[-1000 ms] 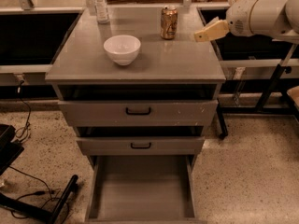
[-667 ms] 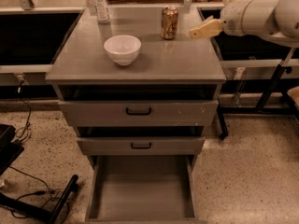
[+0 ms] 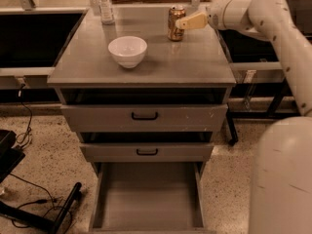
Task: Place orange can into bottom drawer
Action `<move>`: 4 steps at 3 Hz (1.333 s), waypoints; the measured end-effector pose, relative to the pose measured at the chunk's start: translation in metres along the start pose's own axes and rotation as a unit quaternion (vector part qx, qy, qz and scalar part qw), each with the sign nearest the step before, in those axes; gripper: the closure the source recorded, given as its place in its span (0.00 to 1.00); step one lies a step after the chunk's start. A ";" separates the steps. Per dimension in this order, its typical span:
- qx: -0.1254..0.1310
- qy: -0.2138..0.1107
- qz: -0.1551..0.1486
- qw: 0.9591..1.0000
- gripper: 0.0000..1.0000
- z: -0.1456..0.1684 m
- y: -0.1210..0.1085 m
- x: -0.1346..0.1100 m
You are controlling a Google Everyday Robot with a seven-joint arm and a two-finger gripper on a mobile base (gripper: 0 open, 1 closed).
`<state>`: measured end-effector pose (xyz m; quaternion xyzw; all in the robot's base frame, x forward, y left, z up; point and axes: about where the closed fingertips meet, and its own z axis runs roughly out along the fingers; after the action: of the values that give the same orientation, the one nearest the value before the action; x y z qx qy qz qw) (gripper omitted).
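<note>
Brings gripper (image 3: 191,22) leftward to 3 o'clock of orange can (image 3: 176,23), perhaps touching; cannot tell how open. Leaves can upright at 2 o'clock of cabinet top (image 3: 185,62), yet to reach open bottom drawer (image 3: 146,199) at 6 o'clock.

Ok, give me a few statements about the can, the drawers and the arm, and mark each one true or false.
1. The orange can stands upright on the cabinet top. True.
2. The bottom drawer is shut. False: it is pulled open.
3. The gripper is level with the can, close on its picture-right side. True.
4. The white bowl sits in the bottom drawer. False: it is on the cabinet top, nearer the front than the can.
5. The clear bottle lies on its side. False: it stands upright at the back of the cabinet top.
</note>
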<state>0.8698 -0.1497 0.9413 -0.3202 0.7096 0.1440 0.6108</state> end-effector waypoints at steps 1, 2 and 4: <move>0.002 -0.009 0.016 1.000 0.00 0.042 -0.007 -0.007; -0.006 -0.026 0.030 0.999 0.00 0.076 -0.002 -0.013; -0.006 -0.048 0.054 0.997 0.19 0.116 0.001 0.004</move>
<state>0.9591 -0.0814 0.9124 -0.2782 0.6947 0.1963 0.6336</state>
